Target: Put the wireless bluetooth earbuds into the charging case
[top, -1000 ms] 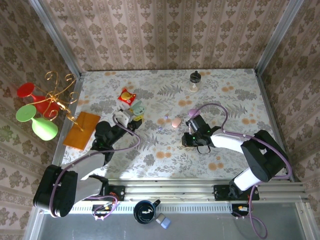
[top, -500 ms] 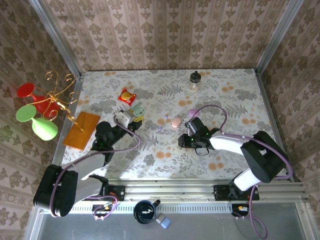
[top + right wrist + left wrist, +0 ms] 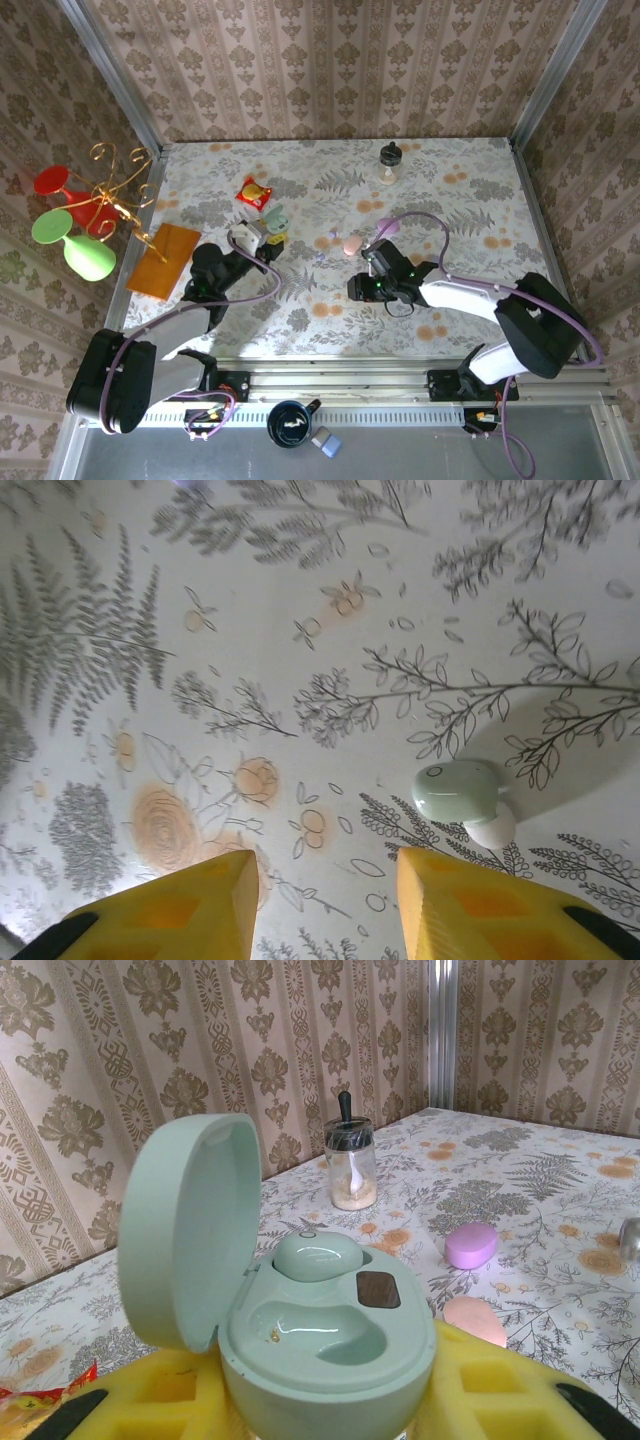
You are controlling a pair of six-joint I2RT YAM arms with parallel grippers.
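Note:
My left gripper (image 3: 325, 1390) is shut on an open mint-green charging case (image 3: 320, 1330), its lid up on the left. One green earbud (image 3: 318, 1257) sits in the far slot. The near slot is empty. In the top view this gripper (image 3: 255, 233) holds the case (image 3: 277, 216) at the table's left. A second mint-green earbud (image 3: 460, 790) with a white tip lies on the table. My right gripper (image 3: 325, 905) hovers open just short of it, and the bud lies beyond the right fingertip, not between the fingers. Seen from above, the right gripper (image 3: 357, 288) is mid-table.
A pink case (image 3: 351, 244) and a lilac case (image 3: 385, 226) lie behind the right gripper, with tiny pale bits (image 3: 331, 237) beside them. A shaker jar (image 3: 390, 160) stands at the back. A red snack packet (image 3: 252, 192), an orange cloth (image 3: 163, 260) and a glass stand (image 3: 110, 195) are on the left.
My right gripper has moved left and a little toward the near edge across the table. The left arm and the case have stayed still.

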